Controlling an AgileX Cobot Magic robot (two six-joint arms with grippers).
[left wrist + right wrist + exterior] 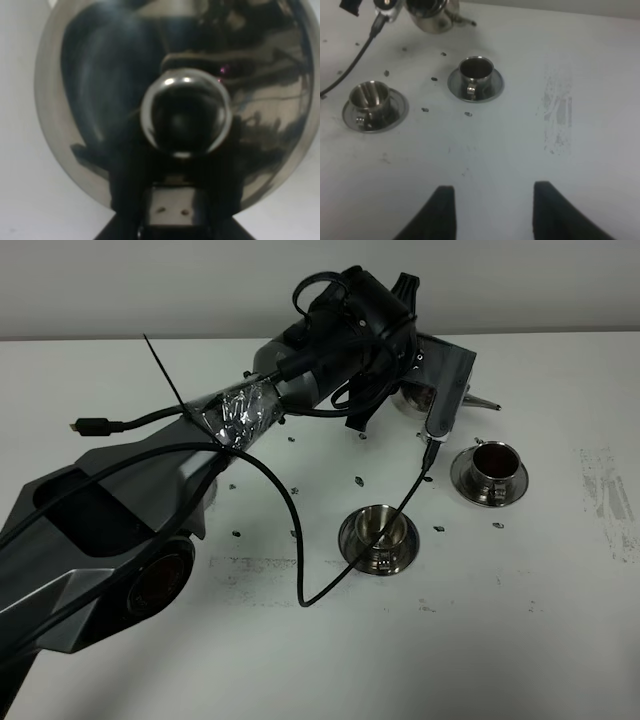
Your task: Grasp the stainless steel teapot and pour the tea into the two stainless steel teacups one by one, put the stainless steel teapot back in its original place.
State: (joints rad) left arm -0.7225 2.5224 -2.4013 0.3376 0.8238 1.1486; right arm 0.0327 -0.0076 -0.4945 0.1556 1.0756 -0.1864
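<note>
exterior high view: two teacups (380, 532) (491, 465), one teapot (85, 100) pinched by the left tool (172, 207); right tool (490, 210) spread.

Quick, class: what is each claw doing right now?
Left claw: closed, apparently gripping the stainless steel teapot.
Right claw: open, holding nothing.

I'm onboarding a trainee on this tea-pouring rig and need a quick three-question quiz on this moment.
1. True or false: the right gripper is shut.
2. Fill in: the left wrist view shows the teapot, its lid and the lid's round ___.
3. In the high view, which cup holds tea? A the right cup; B the other; C both.
Key: 1 false, its jaws stand apart; 2 knob; 3 A.
</note>
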